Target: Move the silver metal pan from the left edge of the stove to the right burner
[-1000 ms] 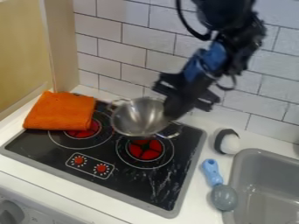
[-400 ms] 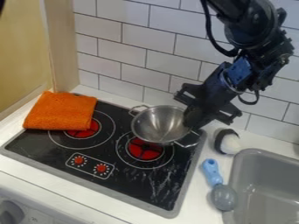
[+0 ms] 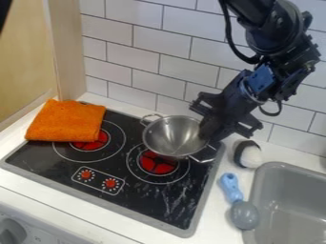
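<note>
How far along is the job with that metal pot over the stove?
Partway, I'd judge. Already done: the metal pot is over the stovetop, partly covering the burner with the red center at the right. In hand: the gripper is at the pot's right rim. Probably left: settling the pot and moving the gripper clear; I can't tell whether the pot is fully resting.

Bright, fairly even light; pale highlights inside metal pot point(image 3: 172, 135), faint sheen in gray sink point(image 3: 284, 174); soft shadows.
</note>
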You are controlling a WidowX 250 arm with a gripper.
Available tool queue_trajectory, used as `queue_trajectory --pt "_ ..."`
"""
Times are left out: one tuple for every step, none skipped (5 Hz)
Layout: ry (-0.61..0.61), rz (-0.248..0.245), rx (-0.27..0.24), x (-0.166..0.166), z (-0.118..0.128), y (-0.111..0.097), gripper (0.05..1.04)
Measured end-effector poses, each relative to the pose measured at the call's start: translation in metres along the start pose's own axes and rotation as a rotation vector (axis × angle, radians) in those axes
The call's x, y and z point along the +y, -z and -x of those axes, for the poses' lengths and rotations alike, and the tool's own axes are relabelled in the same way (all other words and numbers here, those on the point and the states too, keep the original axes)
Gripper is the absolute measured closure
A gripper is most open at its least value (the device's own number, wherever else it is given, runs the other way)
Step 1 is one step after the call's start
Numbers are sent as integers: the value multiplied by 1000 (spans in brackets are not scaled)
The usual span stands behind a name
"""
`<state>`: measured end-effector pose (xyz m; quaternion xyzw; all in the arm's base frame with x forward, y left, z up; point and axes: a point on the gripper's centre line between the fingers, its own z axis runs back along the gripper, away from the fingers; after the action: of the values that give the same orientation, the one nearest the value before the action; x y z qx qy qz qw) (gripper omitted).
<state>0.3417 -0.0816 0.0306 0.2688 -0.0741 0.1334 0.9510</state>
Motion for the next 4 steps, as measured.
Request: queue_trajectory --pt "-7 -7 1 1 0 0 601" --pt "-12 -7 -3 2 -1 0 289" --pt "-11 -7 -5 1 -1 0 71" --pt "-12 10 -10 -1 -1 -1 74"
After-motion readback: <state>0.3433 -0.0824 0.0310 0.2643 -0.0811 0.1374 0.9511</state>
